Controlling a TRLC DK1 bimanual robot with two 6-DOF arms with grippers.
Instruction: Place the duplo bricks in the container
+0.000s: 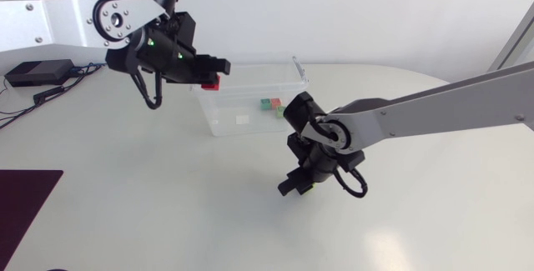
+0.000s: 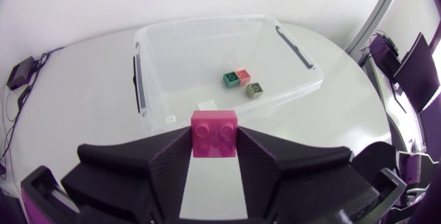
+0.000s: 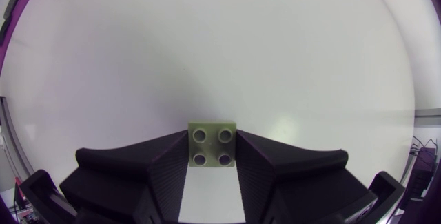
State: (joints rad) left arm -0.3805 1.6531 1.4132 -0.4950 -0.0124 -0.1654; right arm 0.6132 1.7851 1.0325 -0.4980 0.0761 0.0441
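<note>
**Head view.** The left gripper (image 1: 214,74) is closed on a magenta brick (image 1: 215,82), with one finger pressing on each side. It holds the brick in the air at the left rim of a clear plastic container (image 1: 250,125). The container stands on a white table (image 1: 125,188), towards the far side. Three small bricks lie together on its floor: a green brick (image 1: 264,102), a pink brick (image 1: 274,102) and a dull green brick (image 1: 281,112). The right arm comes in from the right, and the right gripper (image 1: 293,187) is low over the table, in front of the container and apart from it.

**Left wrist view.** The left gripper (image 2: 215,140) has both fingers against the sides of the magenta brick (image 2: 215,133), studs facing up. The container (image 2: 141,79) lies just ahead, open at the top. On its floor the green brick (image 2: 232,79) touches the pink brick (image 2: 242,74), and the dull green brick (image 2: 255,89) sits just beside them.

**Right wrist view.** The right gripper (image 3: 212,147) is closed narrowly on an olive brick (image 3: 213,145), four studs showing. Bare white table (image 3: 207,58) lies close beneath and ahead.
</note>
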